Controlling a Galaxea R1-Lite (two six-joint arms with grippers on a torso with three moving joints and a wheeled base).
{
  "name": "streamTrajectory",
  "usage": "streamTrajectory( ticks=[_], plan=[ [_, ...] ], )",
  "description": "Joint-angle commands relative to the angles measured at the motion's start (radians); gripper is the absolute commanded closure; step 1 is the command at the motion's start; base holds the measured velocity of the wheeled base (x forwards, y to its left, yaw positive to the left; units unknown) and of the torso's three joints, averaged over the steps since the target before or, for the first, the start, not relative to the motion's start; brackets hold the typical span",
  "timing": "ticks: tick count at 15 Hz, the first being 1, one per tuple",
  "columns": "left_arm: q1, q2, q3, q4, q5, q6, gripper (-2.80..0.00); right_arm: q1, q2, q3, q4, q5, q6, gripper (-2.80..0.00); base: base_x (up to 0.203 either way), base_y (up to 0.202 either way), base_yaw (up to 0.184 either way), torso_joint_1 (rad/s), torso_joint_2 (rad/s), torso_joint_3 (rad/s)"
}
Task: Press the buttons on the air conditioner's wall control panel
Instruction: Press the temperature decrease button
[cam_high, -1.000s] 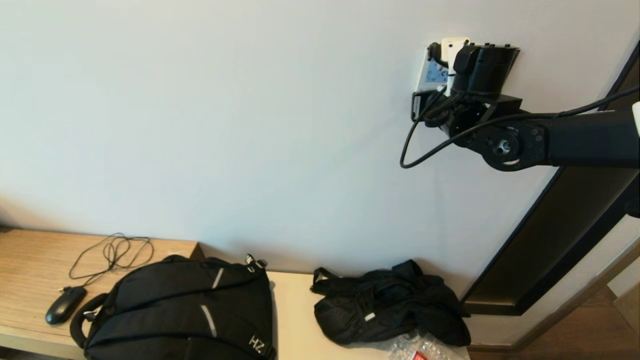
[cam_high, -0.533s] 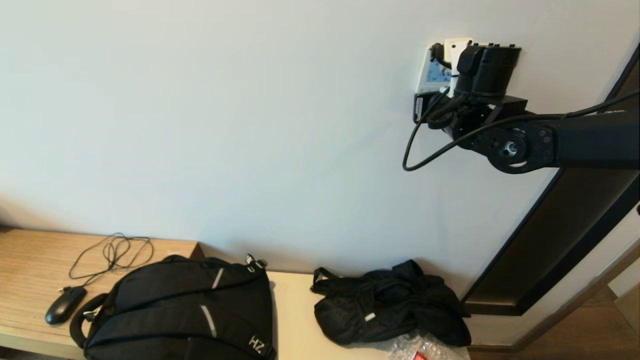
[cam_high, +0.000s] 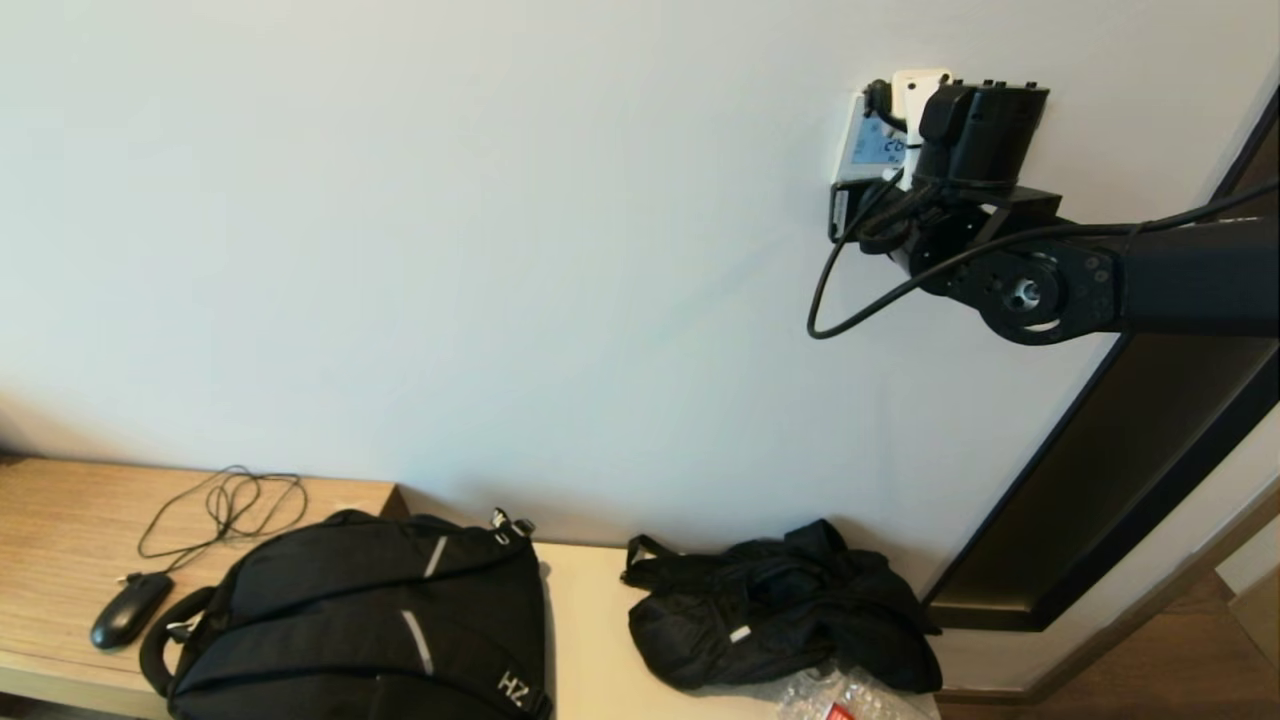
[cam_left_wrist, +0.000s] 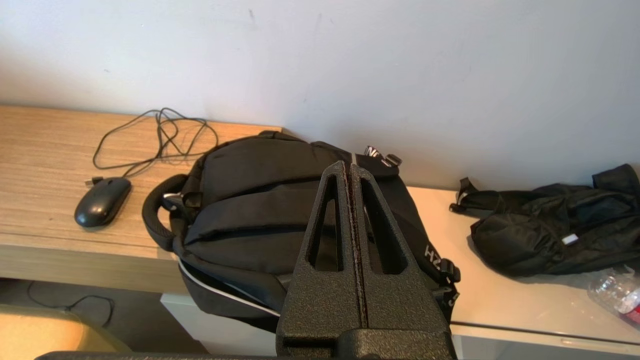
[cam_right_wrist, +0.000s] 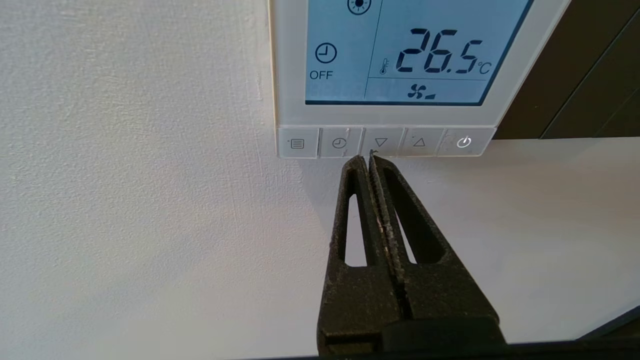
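Pressing stage: right gripper, fingers closed into single narrow probe, tip just below down-arrow button on wall control panel. Left gripper closed, empty, parked over backpack.

You see the mouse near the bench's left edge, the backpack right of it, the small bag further right, and the panel high up on the wall.

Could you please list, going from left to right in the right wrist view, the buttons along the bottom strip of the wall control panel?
Menu button → clock button → down-arrow button → up-arrow button → power button. The right gripper, fingers shut, points just under the strip between the clock and down-arrow buttons.
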Motion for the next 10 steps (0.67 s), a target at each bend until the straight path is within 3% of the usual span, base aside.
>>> streamTrajectory(
  ticks=[1,10],
  plan=[
    [0.0,-0.002,0.0,0.0,0.0,0.0,0.0,-0.003,0.023,-0.014,-0.002,-0.002,-0.001,0.0,0.0,0.0,0.0,0.0,0.0,0.0],
    [0.0,-0.002,0.0,0.0,0.0,0.0,0.0,-0.009,0.061,-0.055,-0.001,-0.002,0.0,0.0,0.0,0.0,0.0,0.0,0.0,0.0]
  ],
)
